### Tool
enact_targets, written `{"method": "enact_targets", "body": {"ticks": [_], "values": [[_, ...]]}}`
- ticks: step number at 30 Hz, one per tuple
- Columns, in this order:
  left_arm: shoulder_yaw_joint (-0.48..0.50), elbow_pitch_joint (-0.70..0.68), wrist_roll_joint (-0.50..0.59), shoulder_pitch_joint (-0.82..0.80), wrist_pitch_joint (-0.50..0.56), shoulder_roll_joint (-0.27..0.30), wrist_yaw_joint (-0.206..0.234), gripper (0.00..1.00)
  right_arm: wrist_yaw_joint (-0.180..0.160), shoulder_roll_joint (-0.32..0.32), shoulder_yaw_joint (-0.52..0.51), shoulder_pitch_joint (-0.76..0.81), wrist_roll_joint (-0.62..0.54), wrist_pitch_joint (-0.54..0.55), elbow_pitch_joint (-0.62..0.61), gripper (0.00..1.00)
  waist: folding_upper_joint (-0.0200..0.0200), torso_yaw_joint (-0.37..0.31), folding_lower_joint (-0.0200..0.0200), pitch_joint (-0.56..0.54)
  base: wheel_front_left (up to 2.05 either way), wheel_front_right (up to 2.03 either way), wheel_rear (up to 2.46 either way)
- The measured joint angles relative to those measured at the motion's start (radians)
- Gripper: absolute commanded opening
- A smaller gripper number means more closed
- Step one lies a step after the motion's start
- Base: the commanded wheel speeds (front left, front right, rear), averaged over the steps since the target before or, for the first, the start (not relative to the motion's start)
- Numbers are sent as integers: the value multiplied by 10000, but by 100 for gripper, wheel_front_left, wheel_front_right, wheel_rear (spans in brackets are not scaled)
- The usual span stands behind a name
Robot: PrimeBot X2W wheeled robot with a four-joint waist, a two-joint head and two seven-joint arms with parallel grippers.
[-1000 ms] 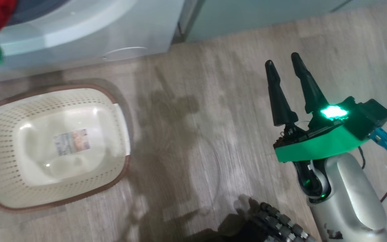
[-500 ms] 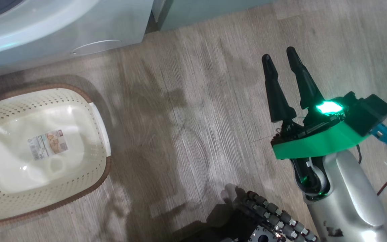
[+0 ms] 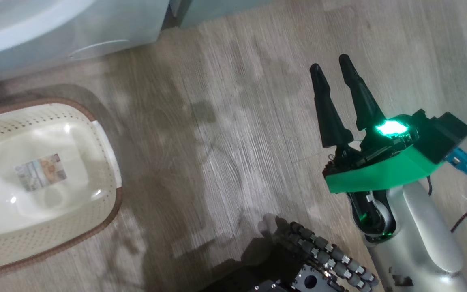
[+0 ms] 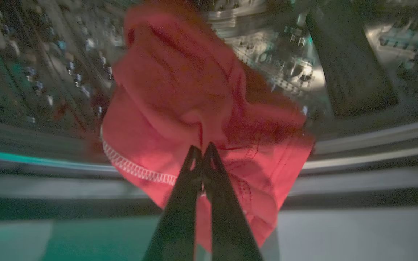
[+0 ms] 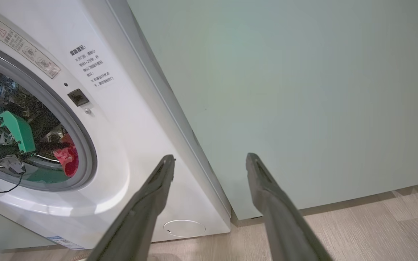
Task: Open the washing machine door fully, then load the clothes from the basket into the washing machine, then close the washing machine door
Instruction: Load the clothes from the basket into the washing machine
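The shirt (image 4: 180,90), red with a line of white stitching along one hem, lies bunched inside the washer (image 5: 122,145), against the steel drum (image 4: 31,72) and partly over the lower lip of the opening. The left gripper (image 4: 201,154) reaches in through that opening with its two fingers pressed together, tips meeting in front of the cloth. Whether any fabric is pinched between them cannot be told, since the left wrist view is blurred. In the right wrist view the same arm's green mount sits within the grey seal (image 5: 82,145), its dark fingers pointing at the red bundle low in the drum. The right gripper (image 3: 329,63) hangs over the wood-look floor (image 3: 217,121) well to the right of the washer, jaws spread wide and holding nothing, and it points toward the pale green cabinet (image 5: 285,90) that stands just beside the machine. The basket (image 3: 35,117) sits on the floor in front of the washer, at the left of the head view and well apart from the right gripper. The label (image 3: 41,172) on its bare bottom shows. A small round flap (image 5: 184,228) is set low in the washer's front panel, near the floor.
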Motion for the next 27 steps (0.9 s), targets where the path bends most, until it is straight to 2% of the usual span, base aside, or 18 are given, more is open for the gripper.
{"method": "enact_targets", "body": {"ticks": [4,8,13,19,23,24,25,27], "values": [[157,-205,136,-430,-1239,211,-21,0,0,0,52,-123,125,0,-98,100,0,-196,1,338,0,0,0],[199,-334,589,-1354,-2918,441,-291,0,0,0,217,-174,311,2,-276,100,0,-446,1,860,0,0,0],[267,-10,836,-2314,-4194,591,-420,0,0,6,391,-214,437,0,-518,100,0,-683,1,1357,0,0,0],[194,951,1043,-2699,-4798,759,-650,0,0,12,543,-376,575,0,-656,100,0,-873,2,1836,0,0,0],[104,1486,941,-2704,-4591,748,-867,0,0,13,593,-382,577,0,-654,100,0,-839,0,1937,0,0,0],[90,1561,917,-2721,-4577,750,-901,13,0,13,598,-384,577,0,-654,100,0,-826,0,1950,0,0,0],[54,1576,920,-2748,-4579,750,-905,51,0,13,598,-386,577,0,-654,100,0,-812,0,1960,0,0,0],[-4,1653,915,-2863,-4562,731,-1009,100,0,13,602,-410,577,0,-652,100,0,-782,0,1962,0,0,0]]}}
